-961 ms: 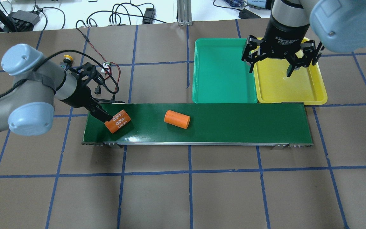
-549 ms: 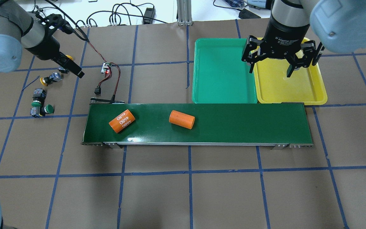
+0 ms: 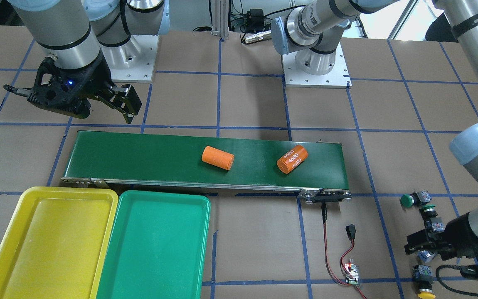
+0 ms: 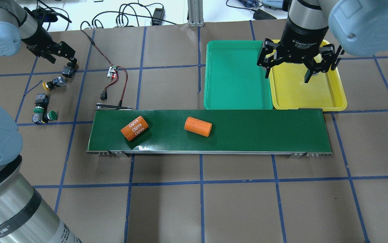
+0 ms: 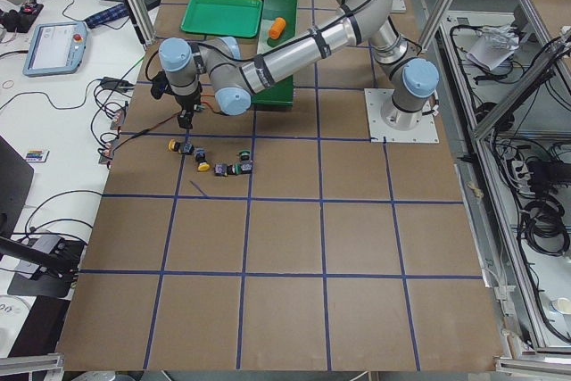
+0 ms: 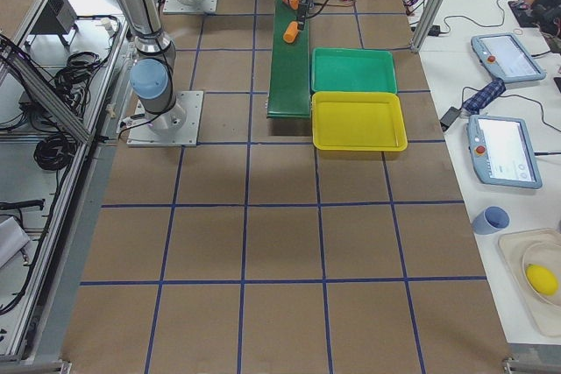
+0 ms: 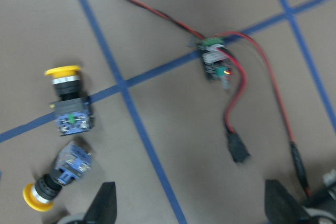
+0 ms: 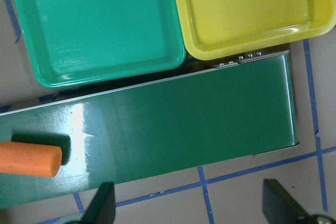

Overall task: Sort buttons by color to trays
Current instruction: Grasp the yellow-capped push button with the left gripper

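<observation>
Four buttons [image 4: 42,110] lie on the tabletop at my left end, well apart from both trays; none sorted yet. Step in hand: first pick. Left pincer [image 7: 194,211] hangs wide open, empty, above the two yellow buttons [image 7: 68,100], which sit off toward one fingertip [image 7: 105,203], not between the two. Right pincer [image 4: 286,75] is spread wide, empty, over the right part of the green belt. Next move, I reckon: shift left pincer over one yellow button, straddle its block, descend, close. Both seem to lie on their sides, so alignment matters.

Left gripper [image 4: 63,61] left belt [image 4: 248,130], reached buttons [image 4: 50,84]; orange cylinders [image 4: 198,126] advanced.
</observation>
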Controlling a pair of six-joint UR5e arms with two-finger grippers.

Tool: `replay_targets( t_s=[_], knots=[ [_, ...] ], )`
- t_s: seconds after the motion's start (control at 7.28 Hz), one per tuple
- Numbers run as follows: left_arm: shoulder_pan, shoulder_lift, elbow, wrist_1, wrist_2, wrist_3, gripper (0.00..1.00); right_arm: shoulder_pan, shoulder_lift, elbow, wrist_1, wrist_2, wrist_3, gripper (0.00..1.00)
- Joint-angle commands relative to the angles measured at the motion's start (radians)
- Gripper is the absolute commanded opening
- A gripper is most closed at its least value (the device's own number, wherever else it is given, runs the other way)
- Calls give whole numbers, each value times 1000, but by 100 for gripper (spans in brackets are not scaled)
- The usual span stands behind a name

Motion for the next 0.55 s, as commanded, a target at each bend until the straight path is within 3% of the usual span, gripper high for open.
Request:
replay_targets(
  t_s=[0.0, 0.41],
  knots=[
    [3, -140, 119, 1, 54, -110, 100, -1, 0, 5, -1, 1, -1, 100],
    [3, -193, 140, -5, 57, -174, 100, -1, -1, 5, 0, 1, -1, 100]
  ],
)
